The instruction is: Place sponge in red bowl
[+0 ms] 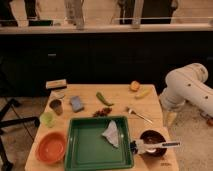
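Lying on the table's [120, 95] left side, the blue sponge [76, 103] is well apart from the gripper [170, 118], which hangs beside the right edge. Whether it's open, I cannot tell. The red bowl [39, 149] sits front-left.

Apparently a test kitchen: dark counter [100, 30] behind, wooden worktop [120, 93] carrying red bowl [51, 147], tray [87, 150], fork [139, 115], pepper [103, 98]. Robot arm [187, 87] at right, tool [170, 119] hanging just beside the worktop's right edge.
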